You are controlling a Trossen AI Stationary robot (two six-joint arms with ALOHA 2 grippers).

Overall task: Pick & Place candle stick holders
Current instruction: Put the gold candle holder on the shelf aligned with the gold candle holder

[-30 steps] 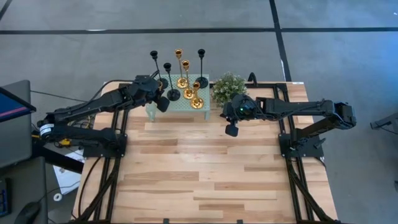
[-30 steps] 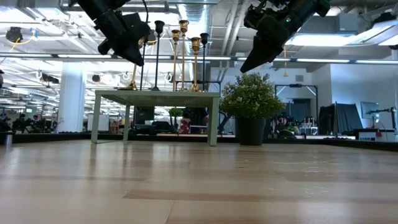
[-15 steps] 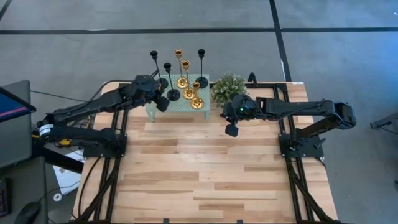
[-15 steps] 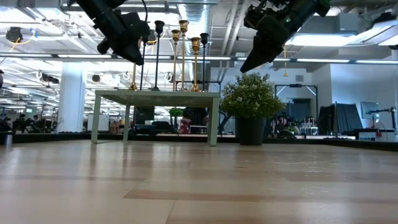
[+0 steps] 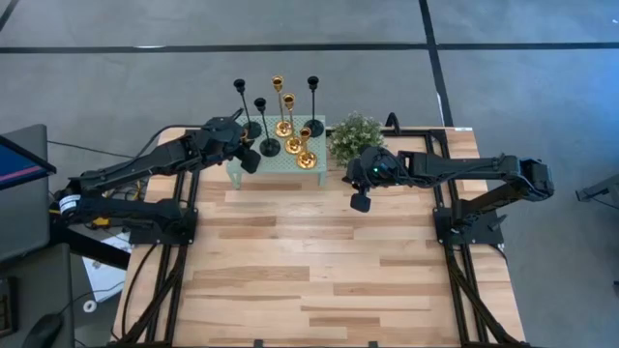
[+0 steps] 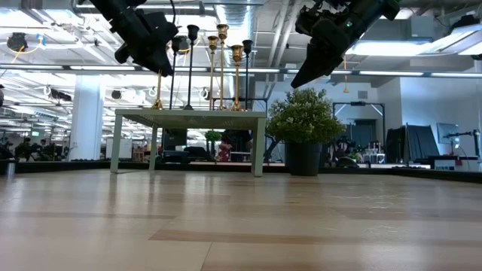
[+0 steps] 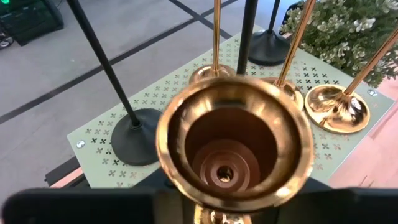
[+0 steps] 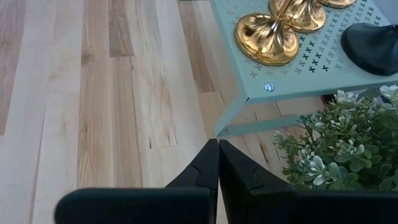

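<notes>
Left gripper (image 5: pixel 249 158) high over the left edge of the mint-green mesh-top table (image 5: pixel 280 163), right at the cup of a gold candle stick holder (image 7: pixel 233 149). In the low view, that holder's base down on the mesh near the same left edge, stem upright. Clamped on the holder or loosened around it: cannot tell.

Right gripper (image 8: pixel 218 147) empty, fingers pressed together, hanging over the wooden table top (image 5: pixel 319 261) just off the mesh-top table's front right corner, beside the potted plant (image 5: pixel 356 135).

The other candle stick holders (image 5: pixel 295 145) standing close together on the mesh: three black, three gold, bases near one another, some almost touching.

Judged from the look: rigid metal, light to moderate in weight, weight low in the round base, tall and top-shy, so easily tipped by a sideways knock. Polished gold probably slippery; thin stem apt to twist or swing in a pinch. Best taken on the stem just under the cup, where the flare stops a slide, or low near the base for steadiness. Lift straight up, clear of the neighbours' stems, and set down flat on the base.
</notes>
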